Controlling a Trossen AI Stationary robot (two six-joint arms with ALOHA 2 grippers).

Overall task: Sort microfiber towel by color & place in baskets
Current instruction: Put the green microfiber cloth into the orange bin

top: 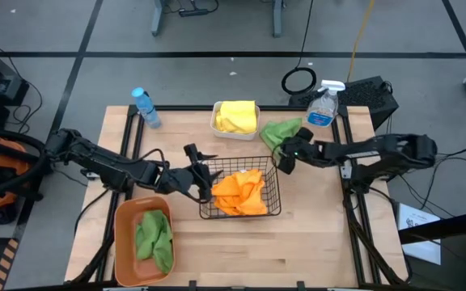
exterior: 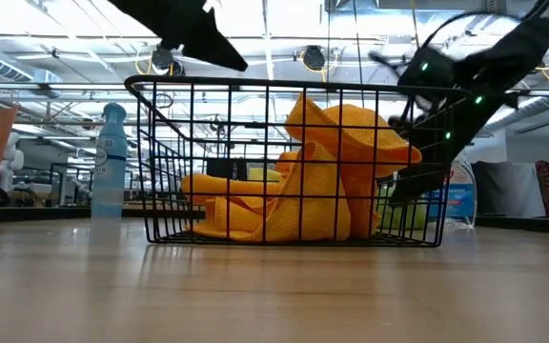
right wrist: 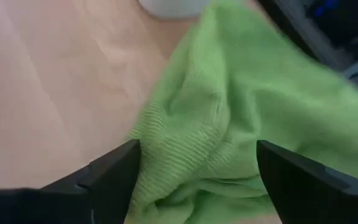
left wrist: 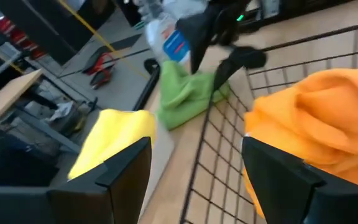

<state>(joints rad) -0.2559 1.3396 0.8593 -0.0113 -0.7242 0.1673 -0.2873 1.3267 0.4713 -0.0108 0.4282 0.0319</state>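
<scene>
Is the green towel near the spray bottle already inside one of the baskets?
No: in the high view that green towel lies on the bare table beside the black wire basket, with the open right gripper at it.

A pale wooden table (top: pixel 298 259) stands on a grey floor (top: pixel 217 32) crossed by dark lines, with metal furniture legs (top: pixel 158 16) and loose cables (top: pixel 192 10) at the far side. Beside the table's far right corner sit a black box (top: pixel 370 95) and a coiled black cable (top: pixel 298 81) on the floor. Across the table the room opens into a big hall with bright ceiling lights (exterior: pixel 284 19), beams and hanging cables.
</scene>
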